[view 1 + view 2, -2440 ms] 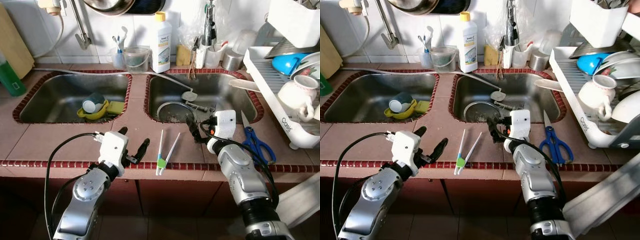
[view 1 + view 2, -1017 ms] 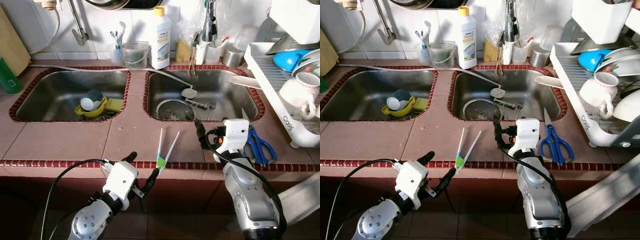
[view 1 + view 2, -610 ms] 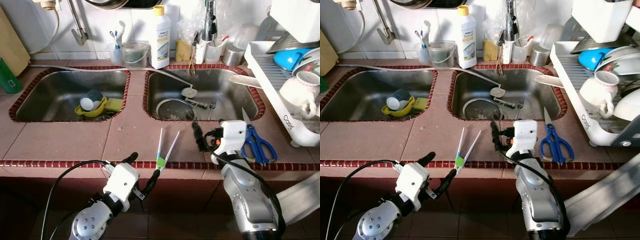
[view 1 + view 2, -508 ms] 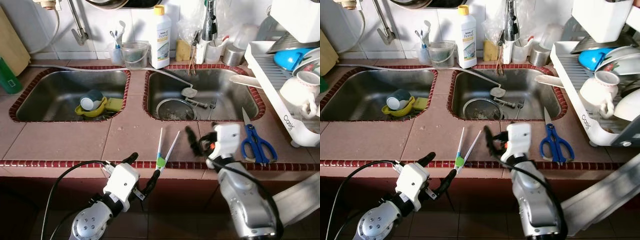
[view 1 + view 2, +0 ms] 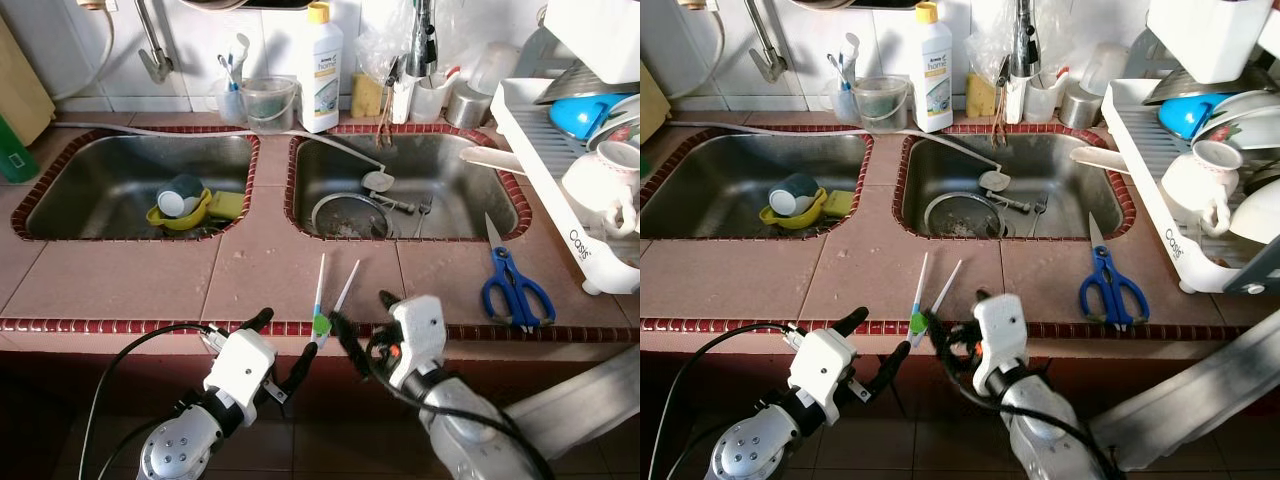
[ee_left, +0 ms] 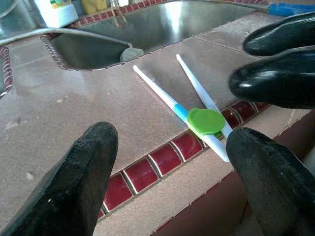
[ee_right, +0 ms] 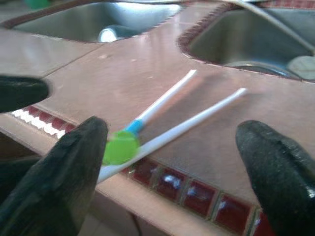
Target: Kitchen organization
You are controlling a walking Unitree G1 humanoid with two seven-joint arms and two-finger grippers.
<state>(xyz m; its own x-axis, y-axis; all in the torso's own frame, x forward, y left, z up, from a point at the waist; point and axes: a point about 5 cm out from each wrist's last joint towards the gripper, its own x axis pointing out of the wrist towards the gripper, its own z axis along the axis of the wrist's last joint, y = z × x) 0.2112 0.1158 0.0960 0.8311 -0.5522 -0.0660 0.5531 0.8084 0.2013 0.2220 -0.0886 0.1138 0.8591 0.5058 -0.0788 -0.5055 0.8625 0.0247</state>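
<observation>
Tiled counter [image 5: 130, 285] ahead of the twin sinks, and the white training chopsticks [image 5: 326, 302] lie at its front lip, six o'clock, left gripper [image 5: 283, 350] and right gripper [image 5: 362, 322] both spread wide beside the green hinge, seemingly lining up a pickup.

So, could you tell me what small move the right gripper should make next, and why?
Probably ease the right gripper a little further toward the training chopsticks and close on their green hinge. Its fingers are open beside that end at the counter edge, while the left gripper, also open, sits below the edge.
</observation>
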